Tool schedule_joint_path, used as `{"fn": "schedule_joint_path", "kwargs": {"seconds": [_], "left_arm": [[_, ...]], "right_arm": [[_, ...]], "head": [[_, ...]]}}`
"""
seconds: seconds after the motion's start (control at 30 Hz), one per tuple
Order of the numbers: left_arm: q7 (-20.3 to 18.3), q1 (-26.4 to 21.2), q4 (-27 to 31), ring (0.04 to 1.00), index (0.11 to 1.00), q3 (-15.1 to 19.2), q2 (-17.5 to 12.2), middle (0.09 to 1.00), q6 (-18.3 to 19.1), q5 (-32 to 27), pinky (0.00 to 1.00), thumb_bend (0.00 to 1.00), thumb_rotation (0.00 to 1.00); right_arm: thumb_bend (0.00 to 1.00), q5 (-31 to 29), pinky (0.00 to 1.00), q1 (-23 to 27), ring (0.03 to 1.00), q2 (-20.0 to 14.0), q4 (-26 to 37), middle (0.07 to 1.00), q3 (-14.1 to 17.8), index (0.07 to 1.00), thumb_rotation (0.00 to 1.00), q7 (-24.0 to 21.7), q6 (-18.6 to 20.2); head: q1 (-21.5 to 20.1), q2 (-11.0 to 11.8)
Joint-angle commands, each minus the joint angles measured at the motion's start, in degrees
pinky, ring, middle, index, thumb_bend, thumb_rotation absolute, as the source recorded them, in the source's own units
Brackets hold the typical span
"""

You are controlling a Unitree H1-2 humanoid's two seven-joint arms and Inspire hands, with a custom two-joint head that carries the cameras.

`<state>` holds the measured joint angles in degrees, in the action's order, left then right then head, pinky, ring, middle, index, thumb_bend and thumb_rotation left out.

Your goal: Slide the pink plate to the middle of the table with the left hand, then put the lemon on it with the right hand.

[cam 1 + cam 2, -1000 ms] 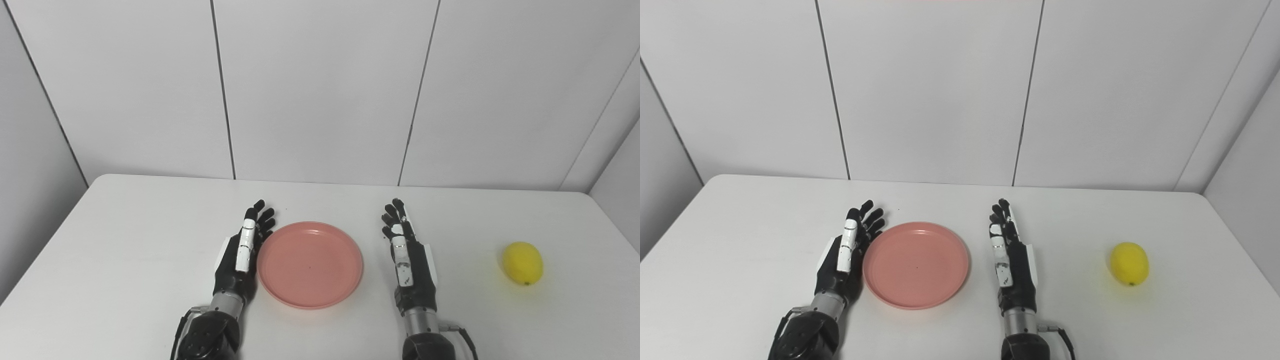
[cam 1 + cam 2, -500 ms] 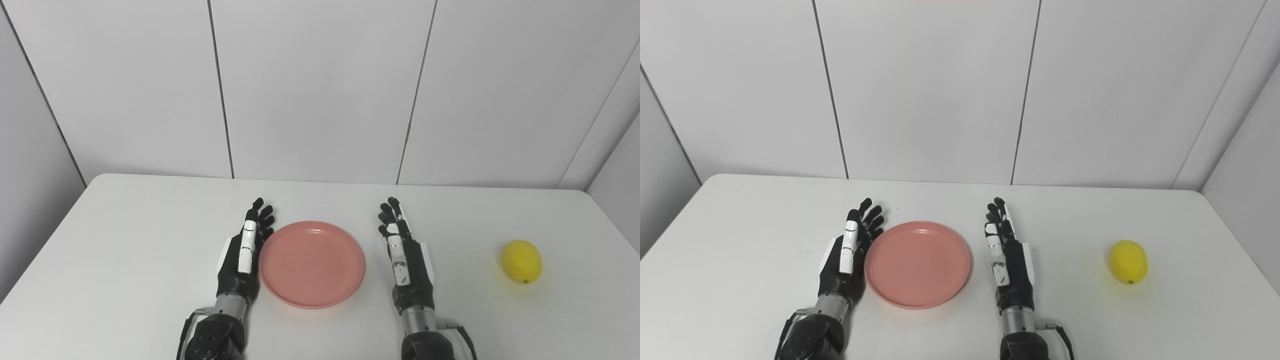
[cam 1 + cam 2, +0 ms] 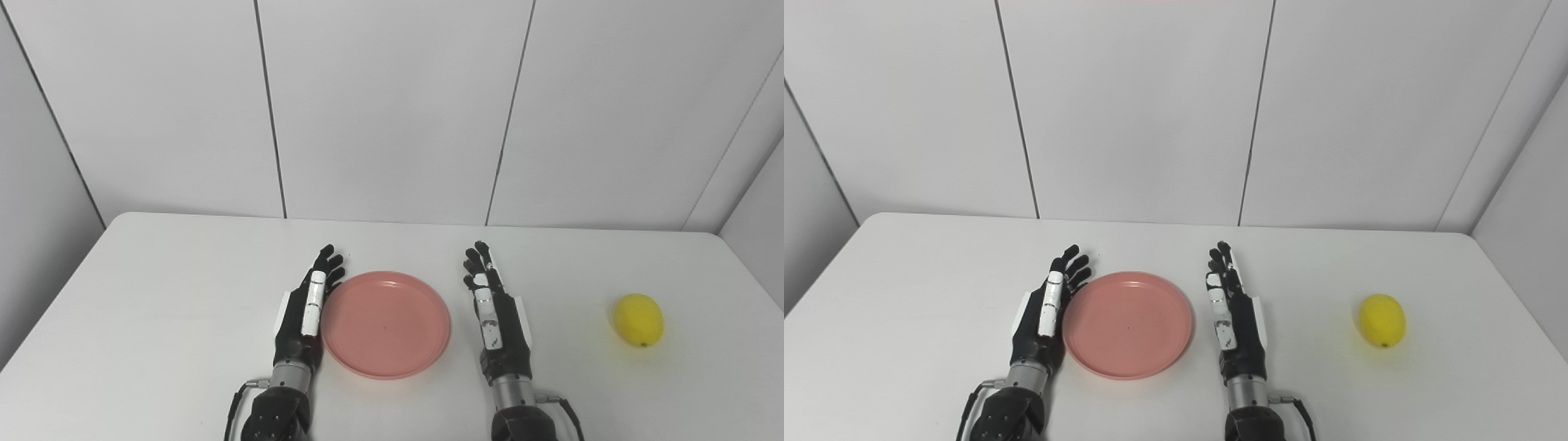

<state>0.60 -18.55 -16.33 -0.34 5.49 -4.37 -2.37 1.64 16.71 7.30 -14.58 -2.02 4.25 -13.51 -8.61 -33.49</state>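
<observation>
A round pink plate [image 3: 386, 323] lies flat on the white table near its middle. My left hand [image 3: 307, 312] stands on edge with its fingers straight and apart, its palm side against the plate's left rim, holding nothing. My right hand [image 3: 497, 321] stands open on edge just right of the plate, a small gap from its rim, empty. A yellow lemon [image 3: 639, 320] rests on the table far to the right, well apart from my right hand.
The white table [image 3: 153, 294] ends at grey wall panels behind and on both sides. Its right edge runs close past the lemon.
My left hand has moved a little to the right, and the plate has slid slightly right with it. My right hand and the lemon stay where they were.
</observation>
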Motion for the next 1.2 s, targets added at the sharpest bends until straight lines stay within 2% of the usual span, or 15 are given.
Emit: {"fn": "schedule_joint_path", "kwargs": {"seconds": [0.0, 0.33, 0.6, 0.73, 0.93, 1.17], "left_arm": [[-0.4, 0.6, 0.6, 0.889, 0.885, -0.8, 0.6, 0.895, -1.4, 0.3, 0.87, 0.6, 1.0], [-3.3, 0.8, 1.3, 0.919, 0.92, -2.7, -0.7, 0.922, -1.4, 0.0, 0.91, 0.59, 1.0], [1.1, -0.2, -1.3, 0.882, 0.881, -2.7, -2.1, 0.891, -4.2, 6.3, 0.89, 0.59, 1.0], [1.1, -1.0, -3.0, 0.898, 0.9, -2.7, -2.9, 0.906, -5.7, 7.1, 0.91, 0.61, 1.0], [-0.1, -2.0, -4.7, 0.93, 0.939, -2.5, -3.9, 0.941, -6.9, 5.5, 0.95, 0.59, 1.0], [-1.4, -2.8, -6.4, 0.947, 0.962, -1.5, -4.4, 0.961, -7.4, 3.0, 0.98, 0.59, 1.0]], "right_arm": [[0.65, 0.1, 0.95, -0.2, 0.938, -0.1, 0.1, 0.936, -0.1, 0.956, 0.95, -0.1, -1.1], [0.65, 0.2, 0.94, -0.3, 0.936, 0.1, 0.2, 0.934, 0.0, 0.956, 0.95, 0.2, -1.0], [0.65, 0.0, 0.94, -0.3, 0.935, 0.2, -0.1, 0.936, 0.0, 0.952, 0.95, 0.3, -1.9], [0.66, -0.1, 0.96, -0.3, 0.944, 0.0, 0.2, 0.944, 0.0, 0.958, 0.95, 0.1, -1.9], [0.67, 1.6, 0.97, -0.5, 0.951, -0.5, 1.5, 0.951, 0.0, 0.958, 0.97, 0.9, -0.3], [0.69, 5.4, 0.96, -0.6, 0.934, -0.7, 3.9, 0.935, 1.1, 0.943, 0.98, 4.0, 1.4]], "head": [[0.0, -0.1], [-0.2, -0.1], [-0.6, 0.0], [-0.8, 0.0], [-1.0, 0.0], [-1.2, 0.0]]}}
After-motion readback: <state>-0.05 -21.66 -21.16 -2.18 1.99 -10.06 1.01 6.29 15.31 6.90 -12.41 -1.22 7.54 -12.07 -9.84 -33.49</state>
